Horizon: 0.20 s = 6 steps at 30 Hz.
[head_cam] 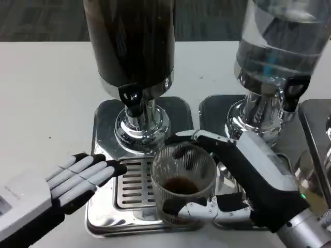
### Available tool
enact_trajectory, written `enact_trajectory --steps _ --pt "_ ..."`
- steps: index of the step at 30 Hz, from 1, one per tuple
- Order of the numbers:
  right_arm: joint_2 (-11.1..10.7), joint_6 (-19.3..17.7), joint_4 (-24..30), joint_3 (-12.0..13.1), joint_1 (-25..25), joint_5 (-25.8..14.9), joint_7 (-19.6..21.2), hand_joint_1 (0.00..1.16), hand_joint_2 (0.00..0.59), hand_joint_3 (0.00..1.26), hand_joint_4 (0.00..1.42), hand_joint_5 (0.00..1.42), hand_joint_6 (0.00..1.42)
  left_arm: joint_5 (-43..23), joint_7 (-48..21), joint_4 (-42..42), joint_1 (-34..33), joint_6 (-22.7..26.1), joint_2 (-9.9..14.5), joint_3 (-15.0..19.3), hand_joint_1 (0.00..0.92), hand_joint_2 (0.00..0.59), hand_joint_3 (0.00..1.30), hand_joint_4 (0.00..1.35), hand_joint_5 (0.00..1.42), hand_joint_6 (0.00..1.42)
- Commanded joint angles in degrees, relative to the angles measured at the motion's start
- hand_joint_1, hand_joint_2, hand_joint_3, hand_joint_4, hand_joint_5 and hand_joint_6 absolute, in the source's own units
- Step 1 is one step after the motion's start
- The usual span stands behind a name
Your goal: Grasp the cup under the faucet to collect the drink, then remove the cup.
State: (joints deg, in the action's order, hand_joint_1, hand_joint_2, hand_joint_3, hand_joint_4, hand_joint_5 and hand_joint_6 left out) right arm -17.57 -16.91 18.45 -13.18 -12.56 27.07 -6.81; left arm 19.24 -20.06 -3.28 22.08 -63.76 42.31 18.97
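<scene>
Head view. The clear ribbed cup [183, 182], holding a little dark drink, is held above the slotted drip tray [129, 183] just in front of the black faucet [130, 98] of the dark-filled dispenser [132, 41]. The right hand [243, 181] wraps the cup from its right side, fingers [199, 209] curling around the back and thumb in front. The left hand [67, 178] hovers flat, holding nothing, fingers straight and side by side, tips at the tray's left edge, apart from the cup.

Ribbed clear plastic cup [182, 178] — mirror-glossy chrome drip tray [103, 217] and dispenser base [140, 129] — matt white table [46, 93].
</scene>
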Motion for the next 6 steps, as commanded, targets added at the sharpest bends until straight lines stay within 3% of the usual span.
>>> enact_trajectory --steps 1,6 --pt "0.3 -2.1 0.9 0.4 1.2 -1.8 0.5 0.62 0.216 0.46 0.54 0.7 0.83 1.8 1.6 0.9 0.5 0.0 -0.1 0.6 0.0 0.06 0.02 0.0 0.0 0.0" --pt "0.4 -2.0 0.6 0.4 1.6 -2.0 0.4 0.62 0.215 0.46 0.54 0.7 0.83 2.7 2.4 1.5 0.9 0.6 -0.1 0.6 0.0 0.051 0.01 0.0 0.0 0.0"
